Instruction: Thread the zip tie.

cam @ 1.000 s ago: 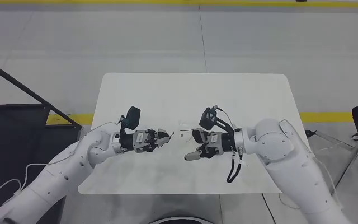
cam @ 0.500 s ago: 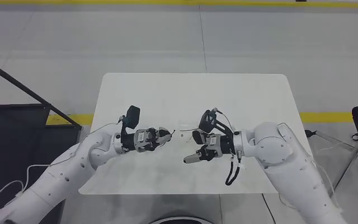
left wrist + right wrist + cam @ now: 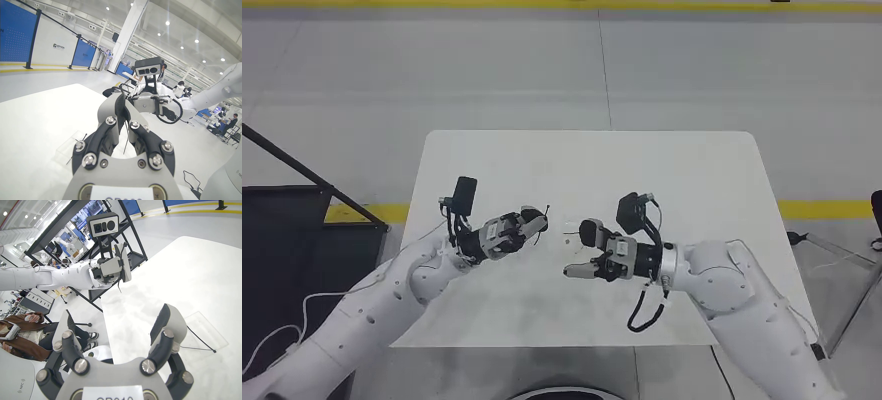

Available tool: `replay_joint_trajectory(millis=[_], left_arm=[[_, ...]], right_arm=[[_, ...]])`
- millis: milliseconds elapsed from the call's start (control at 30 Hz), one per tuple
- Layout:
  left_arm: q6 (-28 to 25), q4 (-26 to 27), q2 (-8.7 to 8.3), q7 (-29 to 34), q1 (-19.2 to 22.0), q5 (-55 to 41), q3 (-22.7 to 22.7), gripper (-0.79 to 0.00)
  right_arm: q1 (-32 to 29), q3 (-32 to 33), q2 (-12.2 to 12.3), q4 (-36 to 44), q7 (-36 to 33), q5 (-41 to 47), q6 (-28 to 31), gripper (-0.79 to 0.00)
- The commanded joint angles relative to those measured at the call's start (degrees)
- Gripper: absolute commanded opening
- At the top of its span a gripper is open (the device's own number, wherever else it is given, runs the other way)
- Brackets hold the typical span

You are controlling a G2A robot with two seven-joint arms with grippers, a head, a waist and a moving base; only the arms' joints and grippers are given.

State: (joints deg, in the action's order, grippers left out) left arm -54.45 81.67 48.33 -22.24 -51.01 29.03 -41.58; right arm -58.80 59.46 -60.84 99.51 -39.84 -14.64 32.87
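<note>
One zip tie is clamped by the left gripper; its tail should next be caught by the spread right gripper

A white table stands on a pale grey floor. A small clear plastic tray lies flat near the table's middle. A yellow floor line shows at either side of the table. A black metal rack stands just beside the table's left edge. Blue barrier panels and a white pillar stand farther off.
</note>
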Motion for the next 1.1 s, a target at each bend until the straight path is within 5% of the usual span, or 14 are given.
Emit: replay_joint_trajectory(millis=[0,200,467,1067], left_arm=[[0.0,0.0,0.00,0.0,0.0,0.0,0.0,-0.785],[1.2,0.8,0.14,0.1,-0.6,-0.6,-0.3,-0.785],[2.9,2.1,1.96,-1.1,-2.5,-2.5,-0.9,-0.785],[0.4,-0.7,5.85,0.0,-3.1,-1.9,-2.7,-0.785]], right_arm=[[0.0,0.0,0.0,0.0,0.0,0.0,0.0,0.000],[-0.5,-0.6,-0.1,0.6,0.7,-1.2,-0.2,0.000],[-0.7,-4.9,-1.5,-1.0,9.9,-8.1,1.5,0.000],[2.1,-8.1,-3.7,-6.3,15.7,-8.3,0.9,-0.400]])
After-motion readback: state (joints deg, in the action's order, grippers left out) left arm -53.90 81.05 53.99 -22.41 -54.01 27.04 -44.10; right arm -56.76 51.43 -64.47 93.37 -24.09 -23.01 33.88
